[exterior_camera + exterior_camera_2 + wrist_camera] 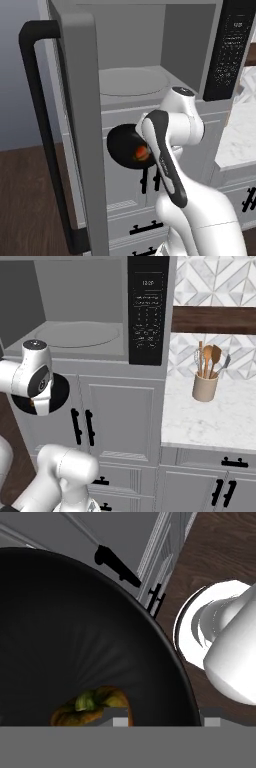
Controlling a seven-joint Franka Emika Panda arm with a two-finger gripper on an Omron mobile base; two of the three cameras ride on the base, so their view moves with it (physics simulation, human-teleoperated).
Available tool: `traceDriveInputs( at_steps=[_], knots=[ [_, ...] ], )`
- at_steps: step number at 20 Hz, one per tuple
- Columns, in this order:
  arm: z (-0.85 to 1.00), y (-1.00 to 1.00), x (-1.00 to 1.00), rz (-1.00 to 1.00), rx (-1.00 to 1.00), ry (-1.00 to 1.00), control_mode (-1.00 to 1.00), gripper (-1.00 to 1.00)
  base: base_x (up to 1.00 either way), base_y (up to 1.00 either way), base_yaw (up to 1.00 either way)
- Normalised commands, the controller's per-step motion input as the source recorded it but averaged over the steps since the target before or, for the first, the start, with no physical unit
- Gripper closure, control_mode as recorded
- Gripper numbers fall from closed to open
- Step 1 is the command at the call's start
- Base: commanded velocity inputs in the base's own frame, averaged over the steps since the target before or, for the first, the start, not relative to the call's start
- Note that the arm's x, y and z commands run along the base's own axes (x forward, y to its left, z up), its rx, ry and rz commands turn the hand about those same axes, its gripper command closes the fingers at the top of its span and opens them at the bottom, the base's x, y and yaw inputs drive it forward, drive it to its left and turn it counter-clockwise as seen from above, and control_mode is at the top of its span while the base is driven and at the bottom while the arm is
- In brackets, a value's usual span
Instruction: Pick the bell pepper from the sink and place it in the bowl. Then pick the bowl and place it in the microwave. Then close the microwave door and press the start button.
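One claw, hidden behind the white wrist at centre-left of the right base view, carries the bowl; its jaws cannot be made out, so their width is unclear. Left of centre in the left base view, the bell pepper lies inside that black dish, in front of the grey cabinet doors. Above, the microwave cavity stands open, the microwave door swung out at left.

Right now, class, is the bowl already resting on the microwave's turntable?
No: the bowl with the bell pepper hangs below the microwave cavity, before the cabinet doors.
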Motion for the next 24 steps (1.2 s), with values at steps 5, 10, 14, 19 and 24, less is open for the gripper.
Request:
traceDriveInputs(
  at_steps=[5,10,14,19,24],
  knots=[
    [0.0,0.0,0.0,0.0,0.0,0.0,1.0,1.0,0.19,0.0,0.0],
    [0.0,0.0,0.0,0.0,0.0,0.0,1.0,1.0,0.12,0.0,0.0],
    [0.0,0.0,0.0,0.0,0.0,0.0,-1.0,1.0,0.0,0.0,0.0],
    [0.19,-0.13,-0.67,-0.05,0.06,-0.15,-1.0,1.0,0.0,0.0,0.0],
    [0.75,-0.46,-0.57,-0.12,0.03,-0.2,-1.0,1.0,0.0,0.0,0.0]
  ],
)
